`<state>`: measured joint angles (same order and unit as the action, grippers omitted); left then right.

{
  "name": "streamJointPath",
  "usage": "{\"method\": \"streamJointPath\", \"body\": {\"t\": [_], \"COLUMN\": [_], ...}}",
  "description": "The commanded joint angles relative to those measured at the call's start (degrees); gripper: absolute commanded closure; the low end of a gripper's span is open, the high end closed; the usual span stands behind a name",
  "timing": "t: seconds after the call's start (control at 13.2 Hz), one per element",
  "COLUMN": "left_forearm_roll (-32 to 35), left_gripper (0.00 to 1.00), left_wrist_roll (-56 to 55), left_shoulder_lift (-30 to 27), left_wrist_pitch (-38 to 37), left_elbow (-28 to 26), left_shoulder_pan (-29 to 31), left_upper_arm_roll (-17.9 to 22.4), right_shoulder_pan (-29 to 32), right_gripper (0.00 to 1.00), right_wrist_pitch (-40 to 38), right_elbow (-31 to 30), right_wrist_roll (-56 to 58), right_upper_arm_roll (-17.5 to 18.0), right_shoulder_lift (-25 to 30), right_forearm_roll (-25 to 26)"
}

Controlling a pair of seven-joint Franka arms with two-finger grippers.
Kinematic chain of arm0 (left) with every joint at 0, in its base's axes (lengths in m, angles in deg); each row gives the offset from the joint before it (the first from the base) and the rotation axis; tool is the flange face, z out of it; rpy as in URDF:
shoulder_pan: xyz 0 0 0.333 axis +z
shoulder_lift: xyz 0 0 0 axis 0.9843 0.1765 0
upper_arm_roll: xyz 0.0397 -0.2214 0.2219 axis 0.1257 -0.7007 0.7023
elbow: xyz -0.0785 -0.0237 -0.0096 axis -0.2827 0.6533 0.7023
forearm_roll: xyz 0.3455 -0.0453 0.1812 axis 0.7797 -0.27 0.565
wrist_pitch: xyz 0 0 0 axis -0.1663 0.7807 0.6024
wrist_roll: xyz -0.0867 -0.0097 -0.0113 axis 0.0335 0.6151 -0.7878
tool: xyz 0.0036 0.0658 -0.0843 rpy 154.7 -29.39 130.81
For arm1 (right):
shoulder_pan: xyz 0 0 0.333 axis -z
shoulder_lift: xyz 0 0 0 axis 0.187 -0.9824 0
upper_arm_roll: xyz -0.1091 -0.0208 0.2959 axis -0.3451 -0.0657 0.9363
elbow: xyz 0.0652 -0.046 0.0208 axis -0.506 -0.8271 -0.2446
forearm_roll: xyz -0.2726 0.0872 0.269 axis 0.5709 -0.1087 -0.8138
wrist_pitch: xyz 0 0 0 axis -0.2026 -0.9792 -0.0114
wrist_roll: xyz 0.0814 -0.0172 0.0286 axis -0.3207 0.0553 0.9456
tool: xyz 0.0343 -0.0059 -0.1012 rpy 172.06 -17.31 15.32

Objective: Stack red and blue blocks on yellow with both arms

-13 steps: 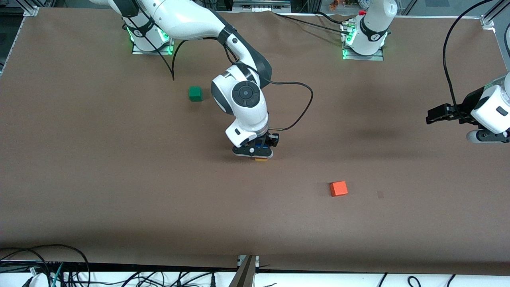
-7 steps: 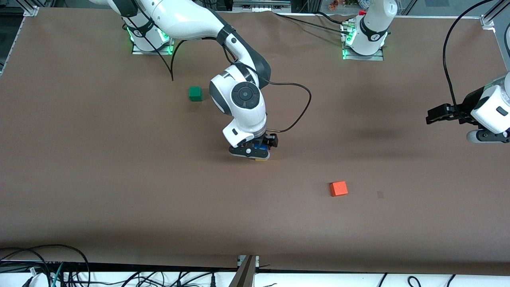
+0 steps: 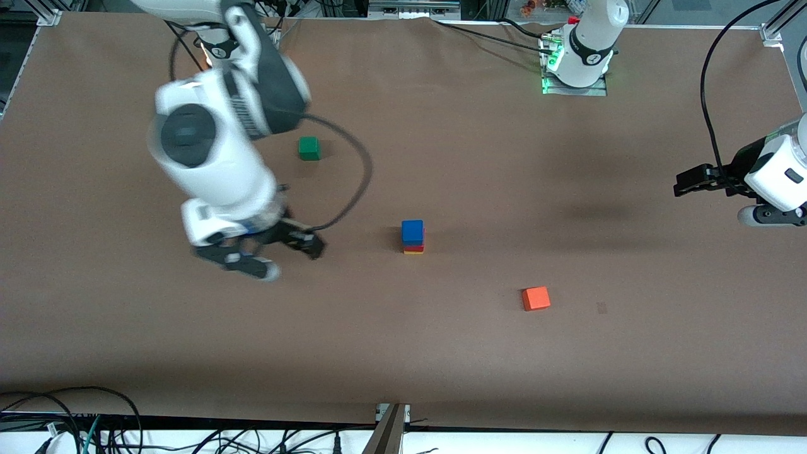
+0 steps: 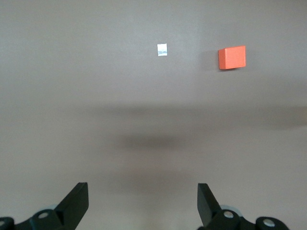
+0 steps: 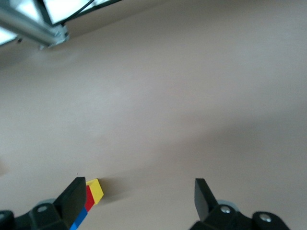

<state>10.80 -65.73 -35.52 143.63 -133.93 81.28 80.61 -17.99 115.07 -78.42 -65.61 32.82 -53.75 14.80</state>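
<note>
We judge the stacking done: the blue block point(image 3: 412, 231) sits on the red block point(image 3: 413, 248), which sits on the yellow cube point(image 3: 413, 252), mid-table, nearer the front camera than the green cube point(image 3: 309, 148). The column stands upright, its long axis vertical, edges roughly aligned. The right gripper point(image 3: 258, 252) hangs over bare table toward its own end, fingers apart and empty. The left gripper point(image 3: 693, 181) waits, jaws spread, well apart from the orange cube point(image 3: 536, 298). Next calls only for staying clear.

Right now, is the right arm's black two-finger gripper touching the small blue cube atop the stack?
Apart. The front view shows bare table between the open right gripper and the blue cube.
</note>
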Motion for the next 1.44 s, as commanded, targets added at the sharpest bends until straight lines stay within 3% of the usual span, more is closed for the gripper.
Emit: {"method": "streamJointPath", "body": {"t": [0.0, 0.3, 0.38, 0.53, 0.68, 0.83, 1.36], "left_forearm_roll": [0.21, 0.21, 0.21, 0.21, 0.21, 0.21, 0.12], "left_gripper": [0.0, 0.0, 0.0, 0.0, 0.0, 0.0, 0.0], "left_wrist_roll": [0.36, 0.28, 0.28, 0.28, 0.36, 0.28, 0.36], "left_shoulder_lift": [-0.98, -0.98, -0.98, -0.98, -0.98, -0.9, -0.9], "left_wrist_pitch": [0.47, 0.47, 0.47, 0.47, 0.47, 0.47, 0.47], "left_elbow": [-0.81, -0.81, -0.81, -0.81, -0.81, -0.81, -0.72], "left_shoulder_pan": [0.14, 0.05, 0.05, 0.05, 0.05, 0.05, 0.05], "left_upper_arm_roll": [-0.16, -0.16, -0.16, -0.16, -0.16, -0.16, -0.16], "right_shoulder_pan": [5.99, 6.54, 7.06, 9.95, 14.24, 18.56, 18.05], "right_gripper": [0.0, 0.0, 0.0, 0.0, 0.0, 0.0, 0.0], "right_wrist_pitch": [-3.49, -10.97, -11.68, -10.9, -7.93, -7.11, -7.47], "right_elbow": [-11.21, -21.86, -23.88, -29.85, -36.35, -37.71, -34.81], "right_wrist_roll": [9.15, 24.88, 27.36, 30.37, 30.46, 30.55, 32.57], "right_upper_arm_roll": [0.15, -10.38, -11.1, -9.45, -4.28, 0.04, 0.49], "right_shoulder_lift": [10.64, 21.83, 23.76, 28.76, 33.86, 34.85, 33.62], "right_forearm_roll": [-3.17, -2.82, -2.47, 2.34, 4.82, 5.36, 5.53]}}
